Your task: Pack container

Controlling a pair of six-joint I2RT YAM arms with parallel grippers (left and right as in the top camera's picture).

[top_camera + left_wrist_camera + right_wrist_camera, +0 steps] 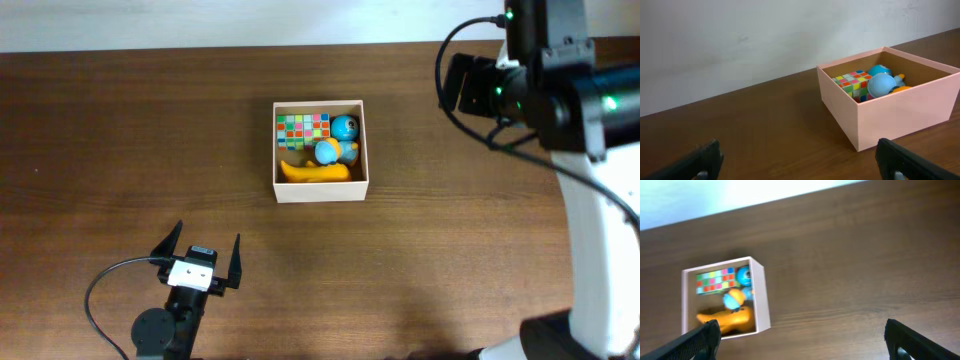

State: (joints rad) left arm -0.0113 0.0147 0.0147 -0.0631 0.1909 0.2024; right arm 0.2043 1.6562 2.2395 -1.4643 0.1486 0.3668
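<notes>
Presumably the packing is complete, since no loose toy lies on the brown wood-grain table (120, 140); the step in hand is judged to be parking both arms clear of the box. At the left, the left gripper (208, 238) hovers over the near side of the table, its black fingers spread wide and holding nothing; any move from here should go up and away, not forward into the thin wall. In the centre, the container (320, 189) sits on the table, a square, shallow box with thin, pale, matte walls and a tan floor, likely light enough to slide if nudged. Inside lie a flat-faced multicoloured cube (302, 128), a rounded blue toy (340, 140) and a smooth, curved yellow toy (315, 172), close together. At the right, the right gripper (802, 342) is raised well apart from the box, fingers fully parted and empty
</notes>
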